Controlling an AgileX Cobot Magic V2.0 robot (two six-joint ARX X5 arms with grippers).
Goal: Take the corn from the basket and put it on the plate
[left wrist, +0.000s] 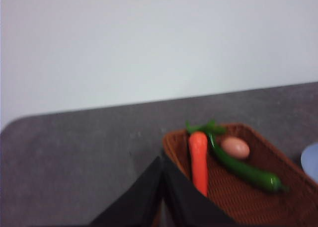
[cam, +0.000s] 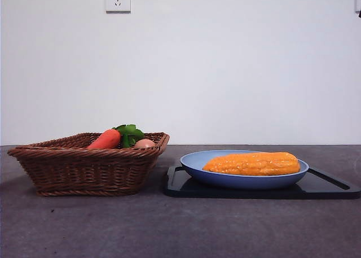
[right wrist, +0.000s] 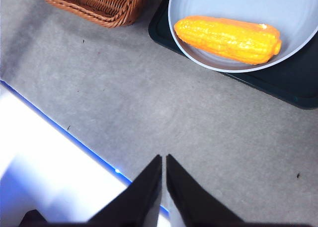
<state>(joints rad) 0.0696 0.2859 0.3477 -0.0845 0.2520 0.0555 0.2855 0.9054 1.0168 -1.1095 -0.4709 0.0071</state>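
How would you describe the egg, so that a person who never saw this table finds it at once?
Look in the brown wicker basket. Just past the long green pepper, seen from the carrot, lies the egg. It alone is small, rounded and pale pinkish-brown.

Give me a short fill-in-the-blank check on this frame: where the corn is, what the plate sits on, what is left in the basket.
1. The corn lies on the light blue ____.
2. The plate sits on a black ____.
3. In the basket, beside the carrot and the green pepper, lies a pale ____.
4. The jaws of both the left gripper and the right gripper are ____.

Missing words: plate; tray; egg; shut
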